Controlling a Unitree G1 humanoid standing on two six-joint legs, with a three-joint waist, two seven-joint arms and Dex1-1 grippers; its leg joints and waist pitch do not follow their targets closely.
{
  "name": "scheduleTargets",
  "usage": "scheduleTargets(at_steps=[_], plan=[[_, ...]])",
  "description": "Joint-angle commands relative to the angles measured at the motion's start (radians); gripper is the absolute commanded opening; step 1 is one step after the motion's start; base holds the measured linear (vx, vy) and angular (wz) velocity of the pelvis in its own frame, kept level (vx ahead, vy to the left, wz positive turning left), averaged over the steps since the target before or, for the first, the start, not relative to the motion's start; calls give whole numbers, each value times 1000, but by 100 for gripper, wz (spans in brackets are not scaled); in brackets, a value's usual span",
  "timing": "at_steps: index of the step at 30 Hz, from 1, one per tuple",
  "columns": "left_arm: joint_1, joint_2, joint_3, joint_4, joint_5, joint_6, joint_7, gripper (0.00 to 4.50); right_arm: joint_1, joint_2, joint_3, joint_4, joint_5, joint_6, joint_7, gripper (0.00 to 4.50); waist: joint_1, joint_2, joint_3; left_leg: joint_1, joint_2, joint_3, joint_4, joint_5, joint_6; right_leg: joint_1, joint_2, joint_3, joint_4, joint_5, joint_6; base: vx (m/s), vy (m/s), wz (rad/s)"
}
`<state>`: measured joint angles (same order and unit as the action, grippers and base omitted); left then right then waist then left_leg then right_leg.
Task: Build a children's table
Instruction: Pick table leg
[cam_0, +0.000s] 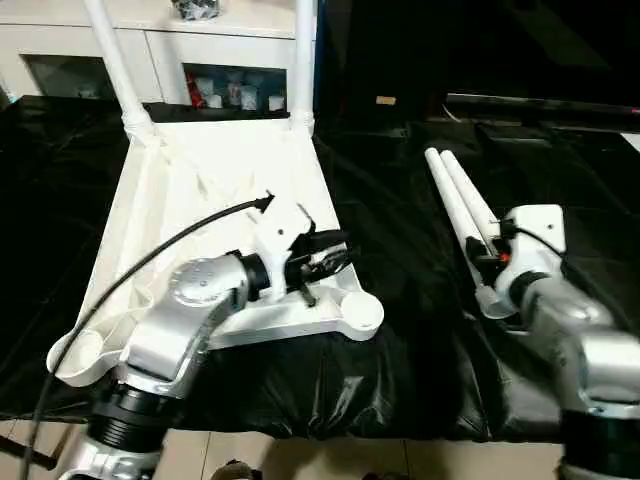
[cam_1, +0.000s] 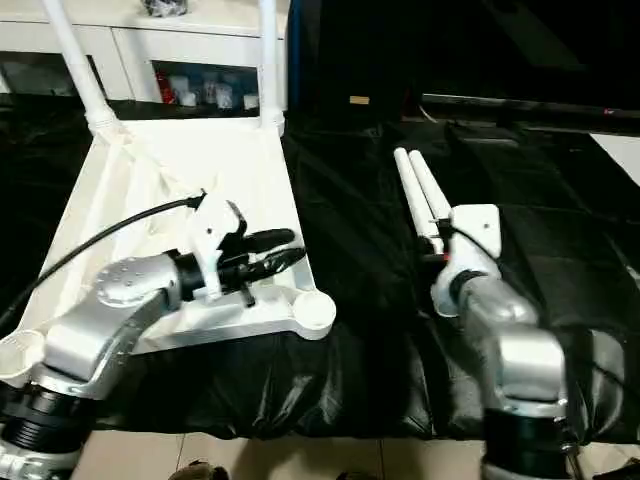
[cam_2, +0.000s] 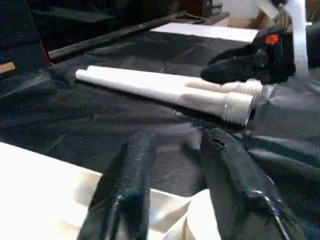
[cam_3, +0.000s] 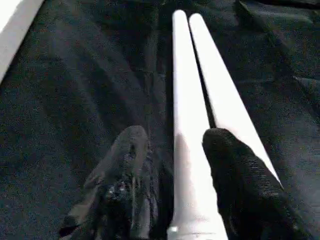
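Two black fingers of your right gripper (cam_3: 172, 200) are standing apart on either side of the nearer of two loose legs (cam_3: 187, 115), straddling it without pinching, so nothing is gripped yet. Those legs are lying side by side at centre right of the head view on the black cloth (cam_0: 400, 330), within easy reach of that arm. Your left gripper (cam_0: 335, 255) is hovering with parted fingers, holding nothing, over the near right corner of the upturned tabletop (cam_0: 215, 160), at lower left. I judge its round socket (cam_0: 362, 312) is waiting for the next leg. Two fitted legs (cam_0: 118, 60) are rising from the far corners, at upper left.
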<state>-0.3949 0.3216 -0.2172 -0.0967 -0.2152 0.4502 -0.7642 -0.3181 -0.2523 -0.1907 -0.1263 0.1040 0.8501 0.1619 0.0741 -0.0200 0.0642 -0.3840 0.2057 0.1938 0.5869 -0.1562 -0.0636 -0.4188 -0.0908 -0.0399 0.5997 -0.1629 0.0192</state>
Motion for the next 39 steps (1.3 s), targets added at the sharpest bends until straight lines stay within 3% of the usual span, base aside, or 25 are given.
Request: scheduleTargets(at_steps=[1,2,3,4,7,9,10,11,12,16,18,27,28,30,39], plan=[[-20,15,-25,-14,13,15,-30,217,-25,-19,-23,32,-1,8,4,247,-5,7,-69,26,4,-15,-76,-379,-73,26,-23,19,-89,-440,-47,0,0,0],[-18,31,-33,-25,6,29,-49,223,-46,-27,-25,73,7,-9,18,253,-6,14,-67,27,3,-14,-76,-379,-73,24,-23,21,-89,-432,-52,0,0,0],[-17,39,-35,-32,-1,38,-60,233,-60,-38,-21,106,6,-20,26,265,-8,12,-69,30,4,-13,-74,-382,-73,23,-23,21,-88,-425,-59,0,0,0],[-14,50,-35,-42,-18,54,-76,233,-83,-55,-15,164,-1,-45,33,265,-11,6,-71,25,4,-14,-74,-367,-70,31,-24,20,-83,-402,-73,0,0,0],[-12,55,-33,-47,-26,65,-80,262,-104,-68,-16,216,-4,-66,35,295,-10,7,-74,23,4,-7,-68,-314,-61,35,-23,24,-76,-331,-110,0,0,0],[-8,76,-34,-55,-19,66,-85,277,-154,-106,6,316,-36,-83,31,311,-12,-2,-77,18,5,-7,-66,-273,-55,42,-23,23,-67,-280,-129,0,0,0],[-8,76,-34,-55,-19,66,-85,289,-154,-106,6,316,-36,-83,31,323,-12,1,-76,18,4,-5,-64,-253,-53,43,-22,24,-63,-257,-141,0,0,0],[-8,80,-33,-54,-16,64,-86,289,-173,-118,18,344,-46,-75,33,323,-11,-3,-75,19,4,-2,-62,-251,-51,41,-21,25,-64,-257,-141,0,0,0],[-10,82,-33,-51,-7,58,-81,314,-194,-126,25,375,-37,-61,60,332,-9,1,-77,21,4,-3,-60,-247,-49,42,-23,25,-60,-256,-147,0,0,0],[-12,83,-34,-50,-2,55,-78,327,-202,-127,24,388,-24,-59,78,332,-11,1,-77,18,5,-2,-59,-243,-40,46,-24,25,-60,-255,-149,0,0,0],[-15,85,-39,-51,7,56,-73,335,-235,-143,47,450,-13,-22,123,332,-10,-8,-77,18,6,-2,-60,-237,-36,47,-23,24,-59,-250,-156,0,0,0],[-12,112,-36,-58,-11,78,-92,335,-335,-153,55,588,12,15,193,332,-8,-3,-74,24,7,-3,-59,-279,-48,41,-25,23,-64,-325,-154,0,0,0],[-13,111,-38,-59,-15,84,-100,335,-345,-159,60,601,13,31,205,332,-7,3,-73,25,7,-3,-59,-282,-50,40,-26,23,-64,-325,-155,0,0,0],[-12,117,-43,-68,-26,94,-118,335,-363,-164,63,638,6,42,201,332,-8,-3,-75,23,6,-3,-59,-278,-53,41,-26,22,-64,-322,-159,0,0,0],[-10,135,-52,-80,-47,122,-147,335,-404,-168,55,747,8,9,200,332,-7,-1,-76,21,5,-3,-57,-273,-55,43,-26,22,-60,-304,-172,0,0,0]])
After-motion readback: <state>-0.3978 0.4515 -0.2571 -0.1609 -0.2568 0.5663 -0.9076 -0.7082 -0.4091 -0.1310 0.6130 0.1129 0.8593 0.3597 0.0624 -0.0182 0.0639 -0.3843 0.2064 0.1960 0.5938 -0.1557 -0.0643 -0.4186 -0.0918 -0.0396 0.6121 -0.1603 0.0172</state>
